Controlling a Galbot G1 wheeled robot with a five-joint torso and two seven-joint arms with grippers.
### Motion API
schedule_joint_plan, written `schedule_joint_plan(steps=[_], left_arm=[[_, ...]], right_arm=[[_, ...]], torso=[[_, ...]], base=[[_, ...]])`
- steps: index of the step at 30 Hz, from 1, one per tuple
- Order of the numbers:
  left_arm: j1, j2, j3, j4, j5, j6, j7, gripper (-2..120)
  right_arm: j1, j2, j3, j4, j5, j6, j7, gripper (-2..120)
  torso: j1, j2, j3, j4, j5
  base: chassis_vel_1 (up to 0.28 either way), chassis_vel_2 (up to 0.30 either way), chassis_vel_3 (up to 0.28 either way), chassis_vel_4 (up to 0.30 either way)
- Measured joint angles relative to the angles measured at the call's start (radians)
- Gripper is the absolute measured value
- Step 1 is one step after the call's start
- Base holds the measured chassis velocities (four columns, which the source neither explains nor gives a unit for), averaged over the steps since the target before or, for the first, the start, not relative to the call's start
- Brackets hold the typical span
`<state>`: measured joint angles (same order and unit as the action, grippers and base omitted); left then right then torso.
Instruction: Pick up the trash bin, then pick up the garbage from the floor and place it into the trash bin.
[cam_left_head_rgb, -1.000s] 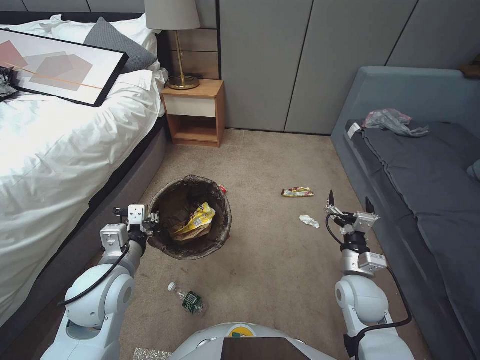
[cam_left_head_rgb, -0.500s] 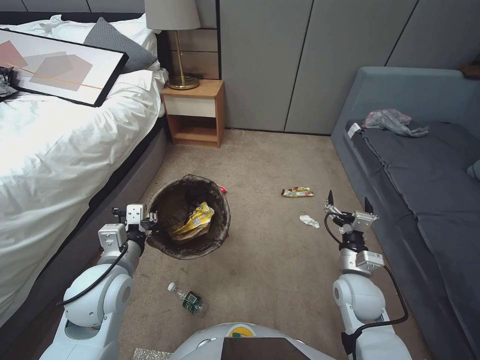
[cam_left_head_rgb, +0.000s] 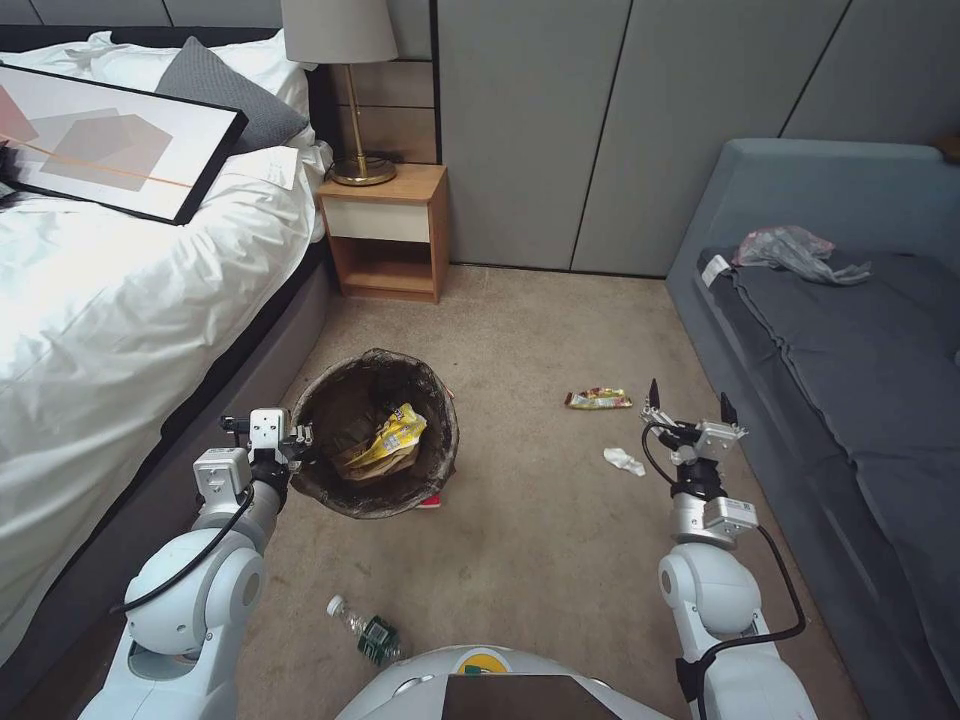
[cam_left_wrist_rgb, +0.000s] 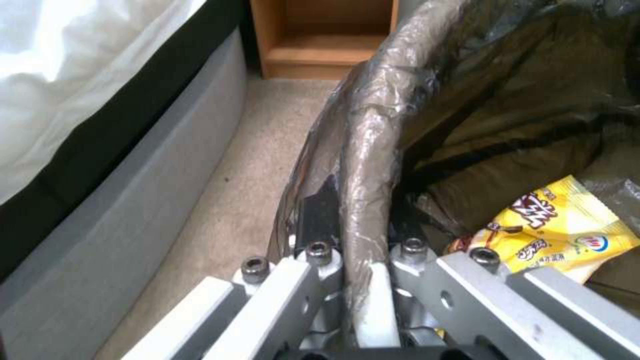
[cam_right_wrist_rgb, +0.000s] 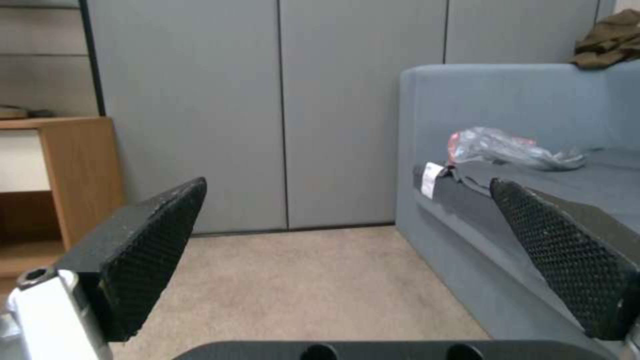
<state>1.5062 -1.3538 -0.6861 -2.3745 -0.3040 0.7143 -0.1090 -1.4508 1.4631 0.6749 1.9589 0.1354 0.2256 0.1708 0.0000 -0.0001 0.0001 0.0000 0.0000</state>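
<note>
The trash bin (cam_left_head_rgb: 440, 440), lined with a dark bag, hangs by the bed's side with my left gripper (cam_left_head_rgb: 299, 440) shut on its near-left rim. In the left wrist view the fingers (cam_left_wrist_rgb: 319, 215) pinch the bag-covered rim (cam_left_wrist_rgb: 373, 125). A yellow wrapper (cam_left_head_rgb: 398, 432) (cam_left_wrist_rgb: 560, 225) lies inside. On the carpet lie garbage pieces: a multicoloured wrapper (cam_left_head_rgb: 598, 399), a white tissue (cam_left_head_rgb: 624, 461), a clear bottle (cam_left_head_rgb: 362, 630) and a small red wrapper (cam_left_head_rgb: 430, 500) at the bin's near edge. My right gripper (cam_left_head_rgb: 688, 400) (cam_right_wrist_rgb: 347, 250) is open and empty, held up just right of the tissue.
A bed (cam_left_head_rgb: 120, 300) with a framed picture (cam_left_head_rgb: 110, 150) runs along the left. A wooden nightstand (cam_left_head_rgb: 385, 235) with a lamp stands at the back wall. A grey sofa (cam_left_head_rgb: 850, 360) with a plastic bag (cam_left_head_rgb: 790, 250) borders the right. Open carpet lies between them.
The whole picture has shifted: floor litter sits lower in view, so the camera moved forward. The held bin moved along, and the red wrapper now shows at its near edge.
</note>
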Motion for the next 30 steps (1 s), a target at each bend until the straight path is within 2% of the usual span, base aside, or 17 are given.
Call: schedule_joint_plan(steps=[27, 30], left_arm=[[-0.006, -0.004, -0.001, 0.007, 0.0, 0.0, -0.002, 0], [-0.004, -0.005, -0.001, 0.007, 0.0, -0.001, -0.002, 0]], right_arm=[[0.009, -0.003, -0.004, -0.015, -0.005, -0.002, 0.003, 100], [0.002, -0.011, -0.003, -0.005, -0.029, -0.042, -0.004, 100]], torso=[[0.0, 0.0, 0.0, 0.0001, 0.0], [0.0, 0.0, 0.0, -0.0003, 0.0]], base=[[-0.142, 0.135, 0.139, -0.142], [-0.114, 0.103, 0.124, -0.124]])
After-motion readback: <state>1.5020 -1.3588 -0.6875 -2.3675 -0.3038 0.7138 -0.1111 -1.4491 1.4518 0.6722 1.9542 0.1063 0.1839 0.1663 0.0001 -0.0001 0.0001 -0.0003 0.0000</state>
